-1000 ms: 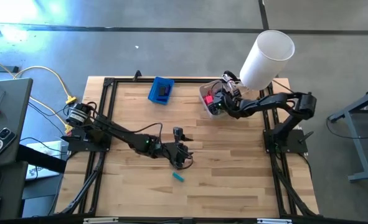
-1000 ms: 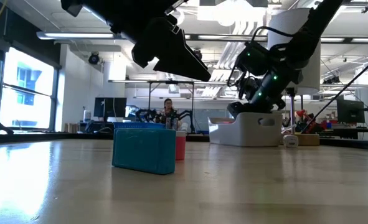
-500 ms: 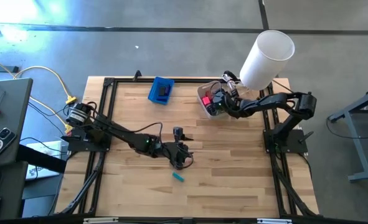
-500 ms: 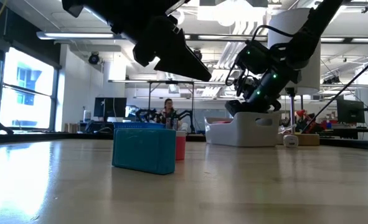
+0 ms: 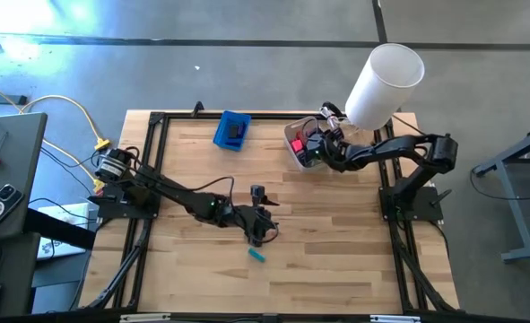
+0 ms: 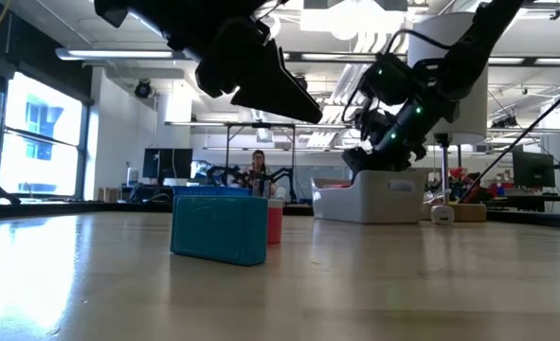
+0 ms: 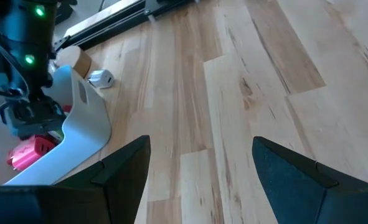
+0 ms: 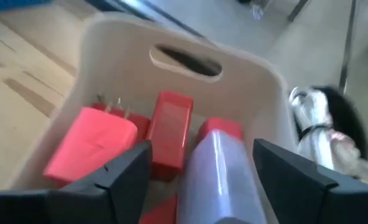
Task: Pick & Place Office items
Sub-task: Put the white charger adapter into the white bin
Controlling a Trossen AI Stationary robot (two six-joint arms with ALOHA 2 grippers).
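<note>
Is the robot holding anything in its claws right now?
No. The right gripper is open over the white bin, a purple piece loose between its fingers. The left gripper is open over bare table.

left gripper point(image 5: 263, 229): mid-table, just above teal piece point(image 5: 256, 255)
right gripper point(image 5: 311, 148): over white bin point(image 5: 293, 144); pink item point(image 5: 299, 144) inside
blue tray point(image 5: 233, 129): far edge; dark item inside

1. Translucent white bin point(image 8: 109, 50), holding red point(image 8: 171, 124), pink point(image 8: 90, 149) and pale lavender point(image 8: 218, 174) pieces
2. Blue tray point(image 5: 232, 130)
3. Teal piece point(image 5: 256, 255) on light wood table point(image 5: 336, 233)
</note>
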